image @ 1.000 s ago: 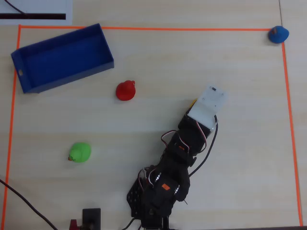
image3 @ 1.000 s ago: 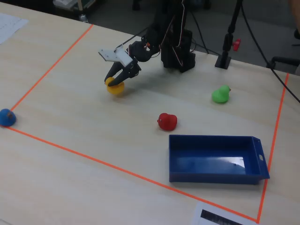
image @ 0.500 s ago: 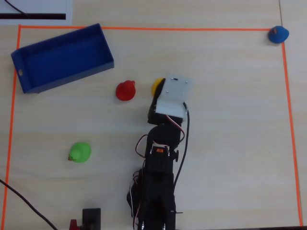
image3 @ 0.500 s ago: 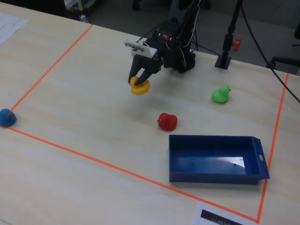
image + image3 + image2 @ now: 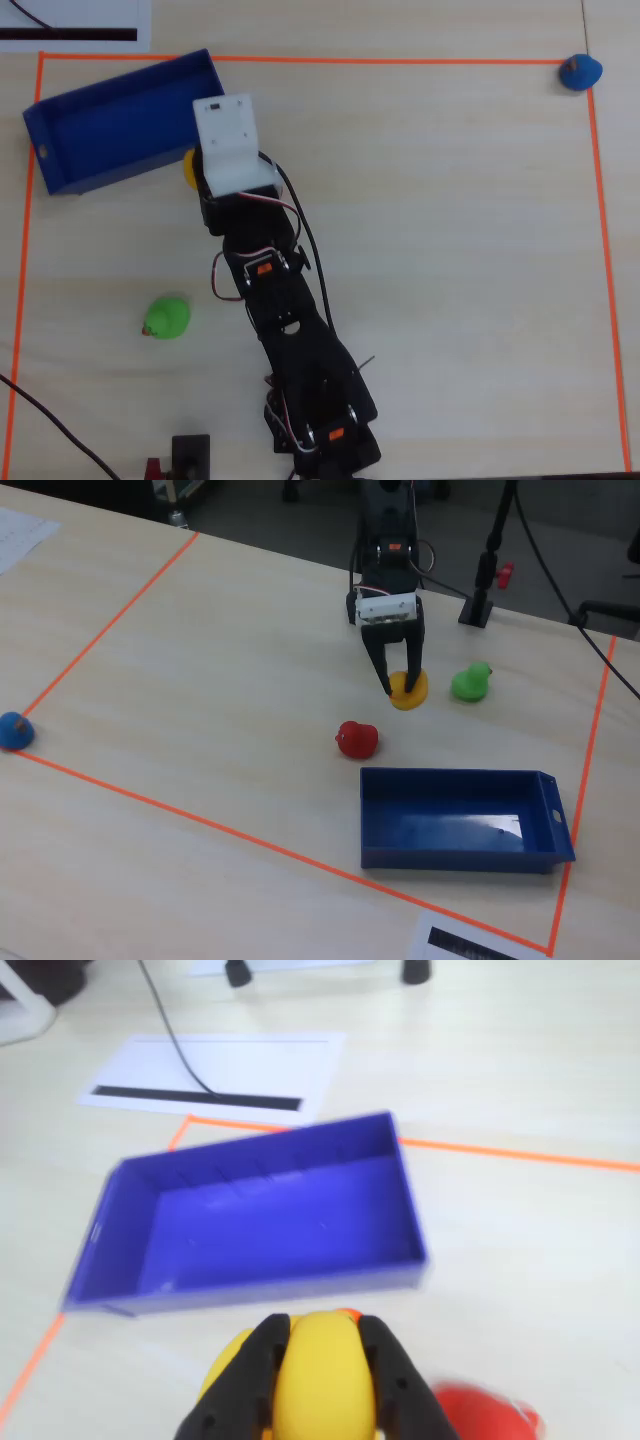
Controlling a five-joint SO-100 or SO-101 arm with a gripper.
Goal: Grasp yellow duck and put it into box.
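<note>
The yellow duck [image 5: 318,1385] sits between my gripper's [image 5: 323,1330] two black fingers, which are shut on its sides. In the fixed view the gripper [image 5: 402,688] holds the duck [image 5: 410,693] up, clear of the table. In the overhead view only a yellow edge of the duck [image 5: 187,167] shows beside the white wrist mount. The blue box [image 5: 260,1285] lies empty just beyond the duck in the wrist view. It shows in the overhead view [image 5: 60,172] at the upper left and in the fixed view [image 5: 450,858] toward the near right.
A red duck [image 5: 357,739] lies near the box and shows in the wrist view [image 5: 485,1415]. A green duck [image 5: 470,683] [image 5: 167,318] lies near the gripper. A blue duck [image 5: 580,72] sits at a far corner of the orange tape line [image 5: 400,61].
</note>
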